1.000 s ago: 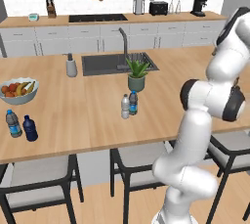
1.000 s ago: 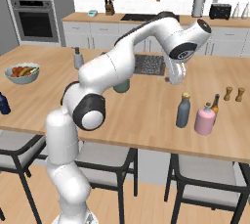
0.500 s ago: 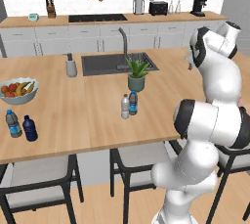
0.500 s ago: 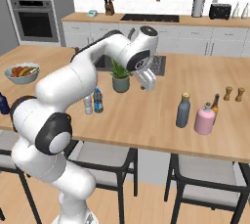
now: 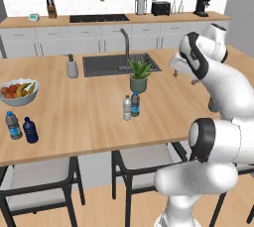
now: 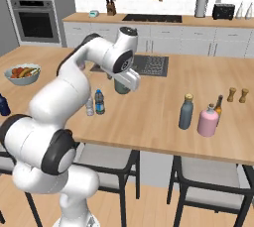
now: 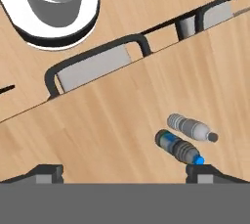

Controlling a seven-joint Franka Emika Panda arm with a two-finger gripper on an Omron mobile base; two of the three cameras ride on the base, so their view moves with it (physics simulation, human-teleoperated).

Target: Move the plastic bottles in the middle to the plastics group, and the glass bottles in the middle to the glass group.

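Two small plastic bottles stand together mid-counter: a clear-whitish one (image 5: 127, 108) (image 6: 90, 106) and one with a blue label (image 5: 135, 104) (image 6: 99, 101). In the hand view they appear below me, the clear one (image 7: 190, 127) beside the blue-labelled one (image 7: 178, 147). My gripper (image 6: 130, 84) (image 7: 125, 173) hangs open above the counter, right of them, with nothing between its fingers. The plastics group, a blue-labelled bottle (image 5: 13, 125) and a navy bottle (image 5: 31, 130), stands far left. The slate-grey glass bottle (image 6: 186, 112) stands next to the pink bottle (image 6: 207, 120) at the right.
A potted plant (image 5: 139, 75) stands just behind the two bottles, by the sink (image 5: 106, 64). A fruit bowl (image 5: 19, 91) and soap dispenser (image 5: 72, 66) sit to the left. Two brown shakers (image 6: 237, 95) stand far right. Chairs (image 7: 93, 66) line the counter's near edge.
The arm has swung from above the grey bottle at the right over to the middle of the counter. The grey bottle stays beside the pink one; the small bottles have not moved.
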